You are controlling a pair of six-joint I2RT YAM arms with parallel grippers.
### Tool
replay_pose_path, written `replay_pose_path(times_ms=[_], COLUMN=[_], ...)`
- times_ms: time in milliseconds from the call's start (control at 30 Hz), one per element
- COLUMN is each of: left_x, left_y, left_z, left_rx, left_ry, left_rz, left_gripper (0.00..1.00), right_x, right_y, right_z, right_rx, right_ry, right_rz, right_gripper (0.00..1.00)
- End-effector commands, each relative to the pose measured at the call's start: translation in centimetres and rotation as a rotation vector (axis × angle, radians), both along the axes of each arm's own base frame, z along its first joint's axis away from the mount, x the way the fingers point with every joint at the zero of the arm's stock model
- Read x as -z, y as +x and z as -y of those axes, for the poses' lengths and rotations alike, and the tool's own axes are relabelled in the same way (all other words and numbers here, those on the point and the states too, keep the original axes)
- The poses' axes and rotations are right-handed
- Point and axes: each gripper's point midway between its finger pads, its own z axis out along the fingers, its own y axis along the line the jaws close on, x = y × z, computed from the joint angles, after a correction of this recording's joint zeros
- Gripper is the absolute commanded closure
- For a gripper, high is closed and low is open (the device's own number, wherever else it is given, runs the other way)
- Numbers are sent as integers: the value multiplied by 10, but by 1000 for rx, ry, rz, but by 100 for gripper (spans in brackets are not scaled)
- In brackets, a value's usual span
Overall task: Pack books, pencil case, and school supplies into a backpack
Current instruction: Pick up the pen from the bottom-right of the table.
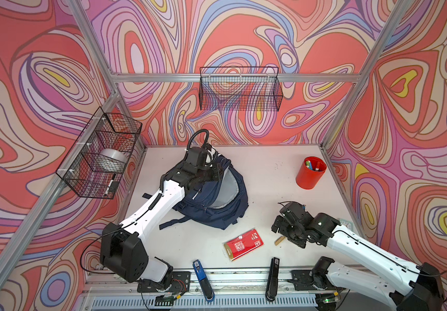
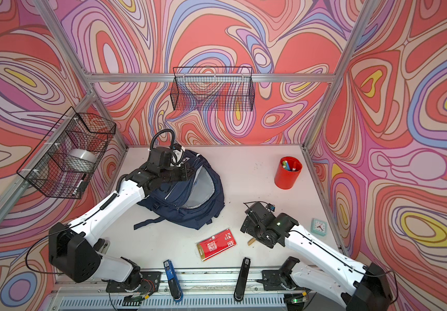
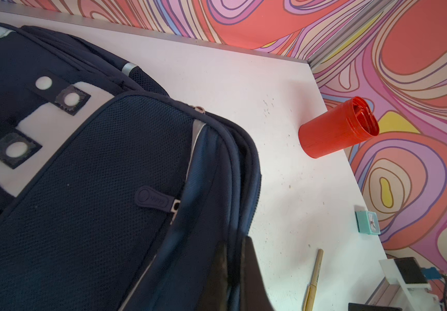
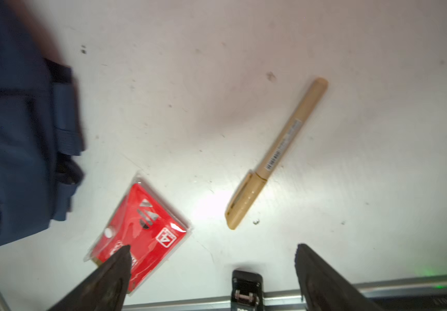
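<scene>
The navy backpack (image 1: 217, 207) (image 2: 190, 212) lies at mid-table, its main compartment agape and showing grey lining. My left gripper (image 1: 218, 172) (image 3: 234, 240) is shut on the fabric edge of that opening, at the backpack's far side. The flat red packet (image 1: 243, 244) (image 4: 141, 231) lies in front of the backpack. Just right of it lies a tan pen (image 1: 279, 240) (image 4: 279, 150). My right gripper (image 1: 277, 224) (image 4: 214, 245) hovers over the pen and stands open, with nothing between its fingers. No books or pencil case are in view.
A red cup of markers (image 1: 310, 172) stands at the back right. A blue stapler (image 1: 203, 280) and a black stapler (image 1: 272, 278) lie on the front rail. A teal clock (image 2: 318, 227) sits by the right wall. Wire baskets (image 1: 240, 88) (image 1: 98, 153) hang on the walls.
</scene>
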Motion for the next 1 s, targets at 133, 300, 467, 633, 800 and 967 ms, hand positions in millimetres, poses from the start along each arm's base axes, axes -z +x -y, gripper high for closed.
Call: replay_pose_path(times_ms=[133, 300, 467, 633, 800, 967], left_x=[-28, -33, -33, -33, -36, -35], left_y=[-8, -7, -6, -6, -6, -6], left_z=[4, 3, 5, 2, 2, 0], left_rx=[9, 0, 8, -8, -5, -14], left_ry=[-83, -93, -84, -91, -90, -88], left_rz=[71, 95, 77, 91, 93, 98], left_gripper=[100, 100, 100, 100, 100, 100], right_x=[23, 38, 52, 63, 71, 72], right_y=[4, 13, 16, 25, 28, 39], right_z=[6, 6, 9, 10, 9, 6], right_rx=[49, 33, 32, 35, -5, -56], right_ry=[-22, -47, -39, -37, -66, -106], right_rz=[-40, -75, -109, -111, -134, -137], right_gripper=[19, 26, 30, 44, 55, 65])
